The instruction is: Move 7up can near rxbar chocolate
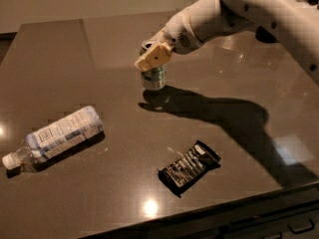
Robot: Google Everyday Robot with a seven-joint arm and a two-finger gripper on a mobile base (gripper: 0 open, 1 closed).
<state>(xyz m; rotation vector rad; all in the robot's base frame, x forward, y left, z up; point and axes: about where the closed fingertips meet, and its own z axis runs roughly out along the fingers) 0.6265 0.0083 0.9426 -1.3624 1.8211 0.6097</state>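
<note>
Dim; hard shadow (pixel 209 112) below end effector (pixel 152 67)

We see hand (pixel 152 62) clamped on small silvery-green aluminium can (pixel 153 78). Between it and flat black wrapped snack bar (pixel 190 167), bare dark glossy desk (pixel 149 133): open lane. Well left, off lane: clear plastic bottle with white cap (pixel 57 138).

Upright 7up can (pixel 153 80) gripped in the claw (pixel 152 63), well apart from rxbar chocolate (pixel 190 168).
</note>
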